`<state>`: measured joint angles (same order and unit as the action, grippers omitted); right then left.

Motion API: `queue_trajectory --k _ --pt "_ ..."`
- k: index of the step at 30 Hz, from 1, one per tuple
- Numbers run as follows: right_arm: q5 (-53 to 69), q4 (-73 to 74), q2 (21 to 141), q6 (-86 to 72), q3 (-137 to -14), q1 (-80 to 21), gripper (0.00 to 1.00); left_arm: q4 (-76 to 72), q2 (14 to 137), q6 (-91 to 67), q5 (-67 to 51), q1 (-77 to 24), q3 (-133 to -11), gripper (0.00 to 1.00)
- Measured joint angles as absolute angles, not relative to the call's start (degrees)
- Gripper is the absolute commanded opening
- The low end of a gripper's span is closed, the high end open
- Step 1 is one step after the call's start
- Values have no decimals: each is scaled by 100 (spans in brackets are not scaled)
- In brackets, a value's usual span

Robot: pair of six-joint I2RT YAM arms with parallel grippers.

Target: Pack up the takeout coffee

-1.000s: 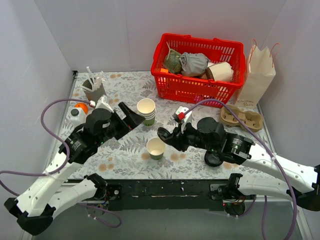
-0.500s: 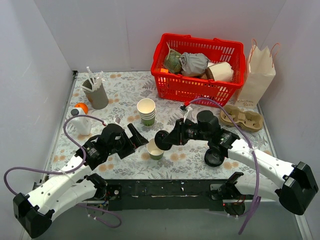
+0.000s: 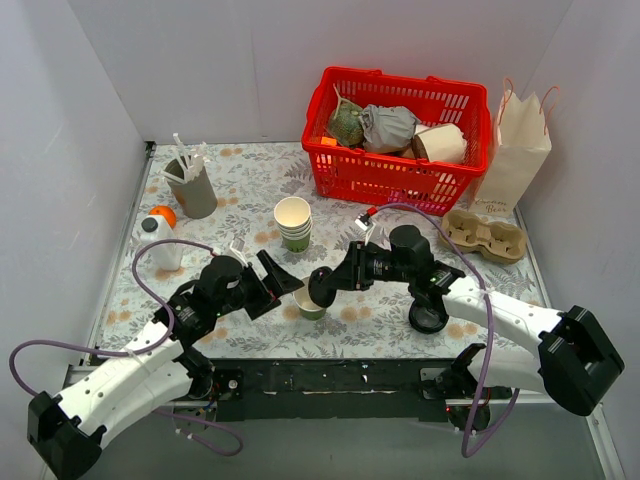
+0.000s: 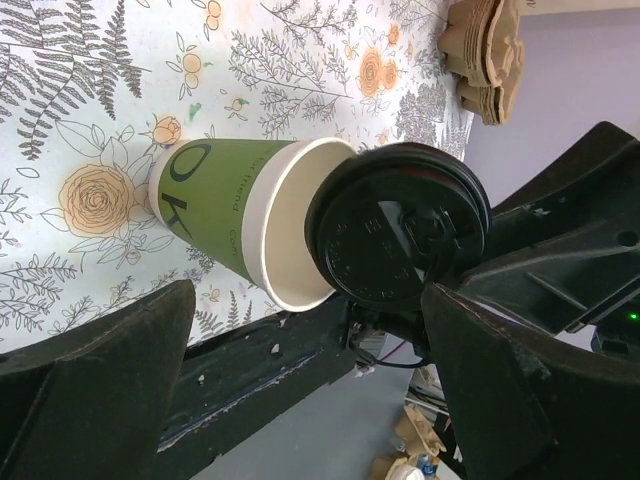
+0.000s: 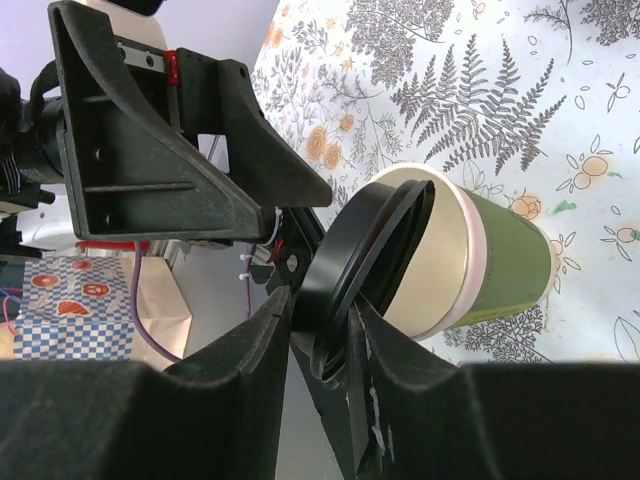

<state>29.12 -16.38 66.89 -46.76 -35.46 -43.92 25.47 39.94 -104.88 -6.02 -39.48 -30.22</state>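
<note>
The cup point(image 4: 215, 215) is neither capped nor packed yet: lid point(image 4: 397, 238) pinched in the right gripper point(image 5: 318, 335), left gripper point(image 3: 285, 287) spread.

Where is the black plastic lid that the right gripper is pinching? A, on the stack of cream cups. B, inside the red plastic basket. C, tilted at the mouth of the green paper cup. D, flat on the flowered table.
C: the right gripper holds the black plastic lid tilted against the green paper cup, not seated.
</note>
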Motion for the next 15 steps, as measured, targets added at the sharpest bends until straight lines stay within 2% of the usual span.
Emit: queue_trajectory --k 7,15 --pt "2897 -1704 6831 -4805 -3498 -4359 39 2244 4134 -10479 -744 -3948 -2939 98" --pt "2676 -1481 6862 -4672 -3503 -4351 47 2091 4278 -10431 -840 -3948 -2853 98"
